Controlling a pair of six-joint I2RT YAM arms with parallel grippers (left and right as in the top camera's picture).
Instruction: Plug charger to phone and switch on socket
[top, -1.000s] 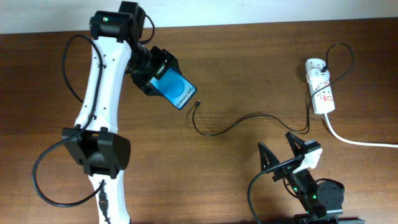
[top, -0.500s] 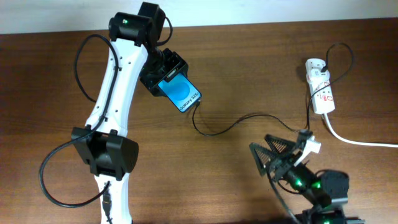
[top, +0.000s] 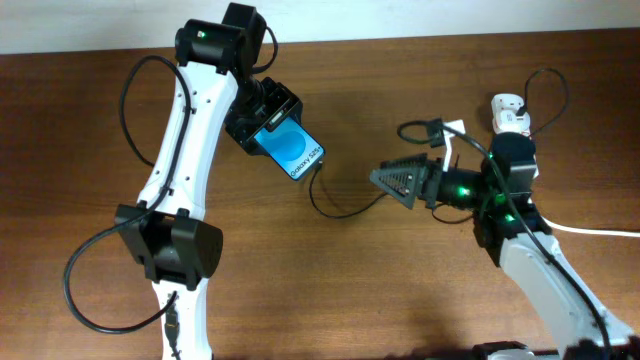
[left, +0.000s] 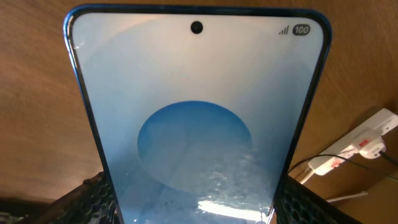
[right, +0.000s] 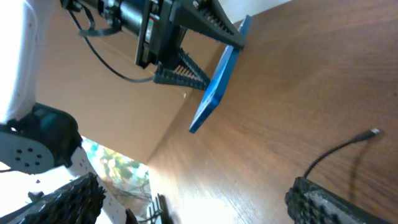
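**Fig.** Overhead, L-wrist and R-wrist views of a brown wooden table.

**(a) Phone.** The left gripper is clamped on the phone, with its fingers on the two long edges at the near end. The phone is held tilted, screen up. The screen shows a pale blue field w/ a darker blue oval, and a camera hole and a "100" battery mark at the near end. In the R-wrist view it appears edge-on as a blue slab sloping down toward the table top. Whether its lower corner touches the wood cannot be told.

**(b) Charger.** The charger is a thin black cable lying in a loop on the table betw. the two arms. In the overhead view its connector tip lies just beside the phone's lower corner. The R-wrist view shows the tip resting on the wood, apart from the phone and not inserted. The cable's far part passes under the right arm and reappears as a loop by the white plug adapter.

**(c) Right gripper.** The right gripper is released, jaws spread wide w/ nothing betw. them. It hangs above the cable's mid run and points toward the phone.

**(d) Socket.** The socket lies at the table's right side and is mostly hidden by the right arm in the overhead view. Its thick white cord trails off to the right. Switch position: cannot tell.
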